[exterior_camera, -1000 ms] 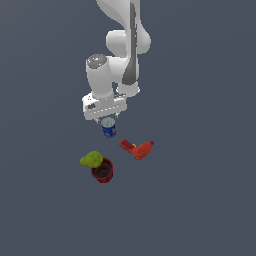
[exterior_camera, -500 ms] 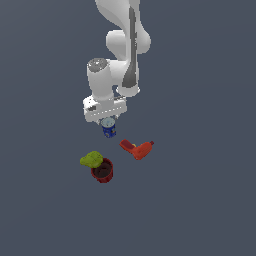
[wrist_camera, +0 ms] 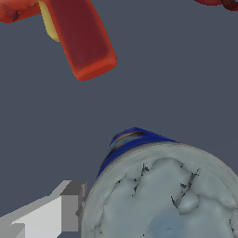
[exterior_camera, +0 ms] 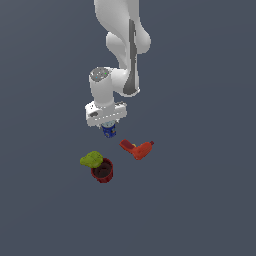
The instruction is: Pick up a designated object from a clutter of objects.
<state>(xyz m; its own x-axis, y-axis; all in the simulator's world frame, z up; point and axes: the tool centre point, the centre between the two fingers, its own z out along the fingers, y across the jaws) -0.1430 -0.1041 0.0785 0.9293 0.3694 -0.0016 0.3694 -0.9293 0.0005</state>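
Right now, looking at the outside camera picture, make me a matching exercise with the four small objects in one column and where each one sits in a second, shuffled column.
Things:
1. small blue cylindrical can
2. red-orange toy-like drill
3. yellow-green lumpy fruit
4. dark red mug

Places:
A. farthest toward the exterior view's right
B. directly under the arm's gripper
C. lowest in the exterior view
D. against the mug's rim, toward the exterior view's left

Pairs: 1-B, 2-A, 3-D, 4-C

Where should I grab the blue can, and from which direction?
Grip the blue can across its curved side wall just below the pale top, coming straight down from above. It appears to stand upright, apart from the drill and the mug, and the gripper already sits right over it, one finger beside the rim.
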